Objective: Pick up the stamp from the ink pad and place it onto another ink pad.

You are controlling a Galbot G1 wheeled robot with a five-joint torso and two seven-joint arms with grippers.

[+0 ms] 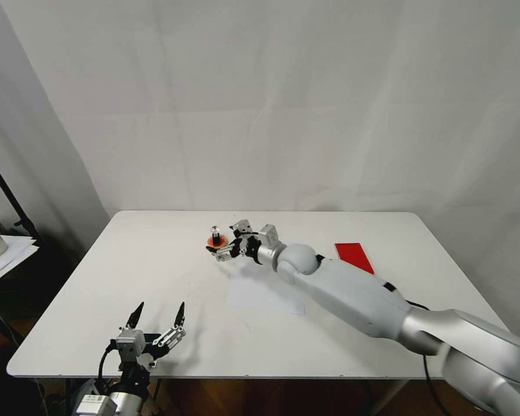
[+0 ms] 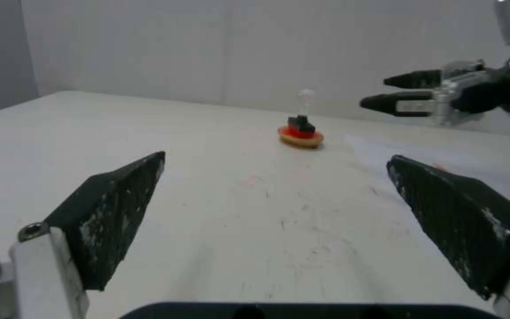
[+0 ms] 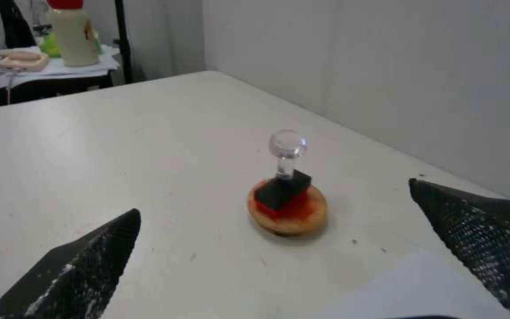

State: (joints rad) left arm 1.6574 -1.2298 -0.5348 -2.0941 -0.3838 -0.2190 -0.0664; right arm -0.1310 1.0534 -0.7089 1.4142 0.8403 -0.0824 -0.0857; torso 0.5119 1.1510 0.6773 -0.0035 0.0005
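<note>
White worktop (image 1: 156,271), large, rounded corners, pale backdrop behind. Right arm stretched long across it toward the middle of the far side. Thin paper sheet (image 1: 266,294) flat under the forearm. Red rectangular pad (image 1: 354,256) flat toward the far right, beside the right arm, bare on top, well apart from the round pad. Left tool (image 1: 159,316) at the near left edge, parked, fingers spread wide, nothing between them. Right tool (image 1: 224,249) just beside the round pad, fingers parted wide, gripping nothing; in the right wrist view both dark fingertips (image 3: 90,261) flank the pad with clear gaps either side. Round pad (image 1: 215,242), orange-red centre, tan rim, mid-worktop toward the far edge. Stamp (image 1: 215,233) upright on the round pad's red centre, black body down, clear knob up, touching no tool.
</note>
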